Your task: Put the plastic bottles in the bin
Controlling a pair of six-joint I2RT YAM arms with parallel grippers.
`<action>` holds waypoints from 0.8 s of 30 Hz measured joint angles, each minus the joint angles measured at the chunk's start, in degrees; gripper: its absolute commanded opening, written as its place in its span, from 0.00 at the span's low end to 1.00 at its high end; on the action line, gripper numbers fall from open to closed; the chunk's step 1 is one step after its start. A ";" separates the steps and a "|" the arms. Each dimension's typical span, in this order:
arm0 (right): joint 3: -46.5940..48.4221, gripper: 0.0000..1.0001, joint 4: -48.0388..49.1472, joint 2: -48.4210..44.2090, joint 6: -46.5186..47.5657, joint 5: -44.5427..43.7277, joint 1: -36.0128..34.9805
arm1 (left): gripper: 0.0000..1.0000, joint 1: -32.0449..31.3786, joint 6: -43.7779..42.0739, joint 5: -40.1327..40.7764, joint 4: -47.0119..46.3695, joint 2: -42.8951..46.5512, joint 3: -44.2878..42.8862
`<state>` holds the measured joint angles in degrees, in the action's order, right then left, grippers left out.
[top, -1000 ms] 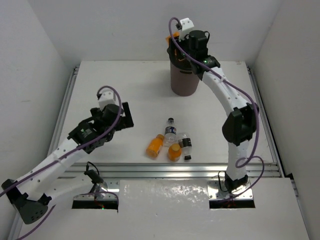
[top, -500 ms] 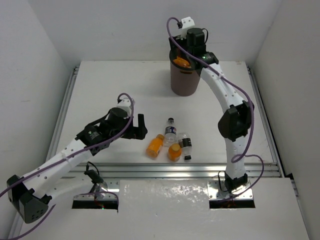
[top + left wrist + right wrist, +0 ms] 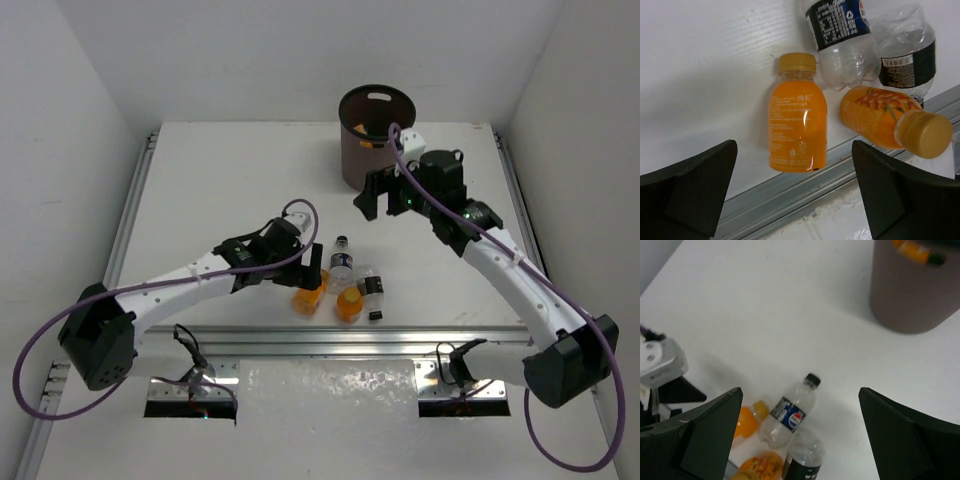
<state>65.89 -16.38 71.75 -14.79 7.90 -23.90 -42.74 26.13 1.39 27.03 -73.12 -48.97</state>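
Four plastic bottles (image 3: pixel 349 303) lie clustered on the white tabletop (image 3: pixel 220 180) near its front rail: two smooth orange bottles (image 3: pixel 797 125) and two clear, dark-labelled bottles (image 3: pixel 840 30). Left claw (image 3: pixel 312 270) is spread wide and empty over one orange bottle. Right claw (image 3: pixel 378 196) is wide open, holding nothing, beside the round dark brown bin (image 3: pixel 372 165).

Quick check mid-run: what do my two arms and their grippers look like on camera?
Both arms are alike: left arm and right arm have white links with rows of small holes, joined by black joint housings. A purple cable loops along each. The left gripper and right gripper are black, with broad, matte, wedge-shaped fingers.
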 measured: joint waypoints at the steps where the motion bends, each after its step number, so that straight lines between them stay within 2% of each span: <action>1: -3.34 0.99 0.68 -0.94 -0.31 0.94 -0.33 | 0.95 -0.59 0.44 0.04 -0.57 -1.53 0.00; 5: -15.13 0.99 0.46 -4.76 -1.40 3.13 -0.50 | 0.90 -2.89 2.08 0.81 -1.64 -6.21 0.00; 8: -20.06 0.99 -0.81 -7.43 -2.08 4.48 -0.50 | 0.78 -4.31 3.32 2.49 -2.23 -9.73 0.00; 9: -20.79 0.99 -0.96 -8.37 -2.29 4.85 -0.52 | 0.65 -4.66 3.85 3.56 -2.19 -11.39 -0.02; 10: -21.16 0.99 -0.96 -9.27 -2.43 5.25 -0.52 | 0.57 -4.87 4.61 4.35 -2.14 -12.70 -0.02; 14: -21.31 0.99 0.11 -13.18 -3.19 6.99 -0.57 | 0.39 -5.20 6.80 8.72 -2.25 -15.06 -0.28; 15: -21.31 0.99 0.48 -13.75 -3.32 7.61 -0.59 | 0.25 -5.25 7.37 9.64 -2.14 -15.04 -0.26; 16: -21.31 0.99 0.85 -14.05 -3.52 8.28 -0.59 | 0.15 -5.25 7.96 10.91 -1.86 -14.95 -0.26; 18: -21.31 0.99 1.55 -13.92 -4.31 10.10 -0.59 | 0.00 -5.25 8.92 13.11 -0.76 -14.60 -0.26; 21: -21.57 0.99 3.82 -13.03 -6.91 14.75 -0.61 | 0.00 -5.25 9.90 16.15 1.77 -11.96 0.24; 24: -22.23 0.99 7.80 -11.85 -11.39 18.95 -0.79 | 0.00 -5.25 10.16 17.40 1.18 -2.75 2.60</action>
<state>43.66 -8.58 59.90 -26.17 26.85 -24.69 -47.99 36.29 18.79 28.21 -75.88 -46.37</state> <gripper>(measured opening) 0.986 0.557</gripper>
